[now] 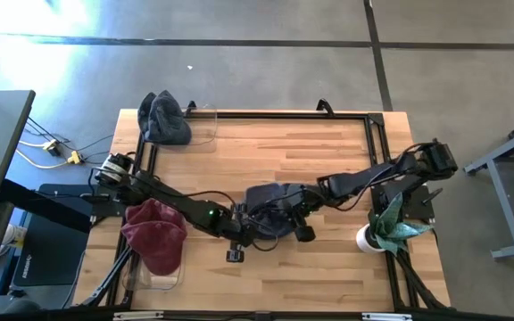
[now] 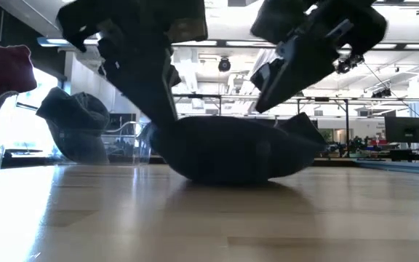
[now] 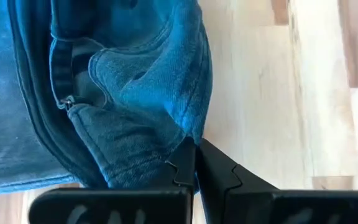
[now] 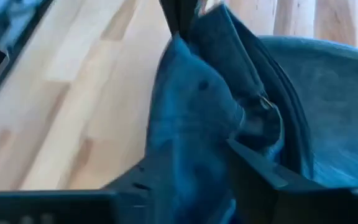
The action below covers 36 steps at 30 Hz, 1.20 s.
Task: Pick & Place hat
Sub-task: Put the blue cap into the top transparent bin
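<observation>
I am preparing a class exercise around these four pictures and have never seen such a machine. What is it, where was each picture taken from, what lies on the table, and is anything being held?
This is a robot with two dark arms, each ending in a two-finger gripper, working at a wooden table. One picture looks straight down from above, one looks level across the tabletop, and two come from cameras on the wrists.

In the middle lies a dark blue hat. The left gripper is shut on its edge. The right gripper has the cloth between its fingers, which stand apart, so it does not seem to be clamping.

Also there: a dark red hat on a clear tray near the left arm, a grey hat at the far left corner, and a white pot with a green plant on the right.
</observation>
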Available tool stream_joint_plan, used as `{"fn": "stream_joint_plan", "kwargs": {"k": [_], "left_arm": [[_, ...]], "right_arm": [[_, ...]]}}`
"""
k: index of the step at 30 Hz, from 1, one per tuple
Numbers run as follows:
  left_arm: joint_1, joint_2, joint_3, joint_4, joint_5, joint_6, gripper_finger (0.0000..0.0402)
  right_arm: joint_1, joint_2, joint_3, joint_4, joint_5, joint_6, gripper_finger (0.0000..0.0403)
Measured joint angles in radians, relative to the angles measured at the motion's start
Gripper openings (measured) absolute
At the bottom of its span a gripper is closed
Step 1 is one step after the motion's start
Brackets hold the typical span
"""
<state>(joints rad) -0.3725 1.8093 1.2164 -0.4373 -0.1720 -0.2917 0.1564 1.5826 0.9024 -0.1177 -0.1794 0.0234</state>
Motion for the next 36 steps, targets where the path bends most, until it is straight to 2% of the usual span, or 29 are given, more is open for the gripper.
{"fn": "stream_joint_plan", "kwargs": {"k": [5, 10, 17, 20, 22, 26, 27, 31, 36], "left_arm": [[0.000, 0.000, 0.000, 0.001, 0.001, -0.006, 0.0002], [0.000, 0.000, 0.000, 0.001, 0.005, -0.015, 0.0001], [0.000, 0.000, 0.007, -0.012, 0.007, -0.099, 0.0000], [0.000, 0.000, 0.039, -0.033, 0.014, -0.115, 0.0000], [0.001, 0.000, 0.063, -0.054, 0.021, -0.115, 0.0000], [0.027, 0.000, 0.122, -0.139, 0.008, -0.132, 0.0000], [0.035, 0.000, 0.137, -0.174, 0.000, -0.132, 0.0001], [0.077, 0.000, 0.186, -0.305, 0.008, -0.054, 0.0024], [0.126, 0.000, 0.254, -0.470, 0.079, 0.041, 0.0102]], "right_arm": [[0.046, -0.063, 0.000, -0.132, 0.068, -0.126, 0.0200], [0.142, -0.031, 0.000, -0.119, 0.124, -0.279, 0.0224], [0.244, 0.084, 0.000, -0.022, 0.387, -0.344, 0.0200], [0.258, 0.123, 0.000, -0.014, 0.468, -0.339, 0.0165], [0.258, 0.134, 0.000, -0.012, 0.487, -0.339, 0.0126], [0.242, 0.131, 0.000, -0.015, 0.424, -0.339, 0.0027], [0.237, 0.127, 0.000, -0.017, 0.408, -0.338, 0.0014], [0.203, 0.110, 0.000, -0.018, 0.295, -0.250, 0.0024], [0.117, 0.095, 0.000, -0.012, 0.072, -0.114, 0.0006]]}}
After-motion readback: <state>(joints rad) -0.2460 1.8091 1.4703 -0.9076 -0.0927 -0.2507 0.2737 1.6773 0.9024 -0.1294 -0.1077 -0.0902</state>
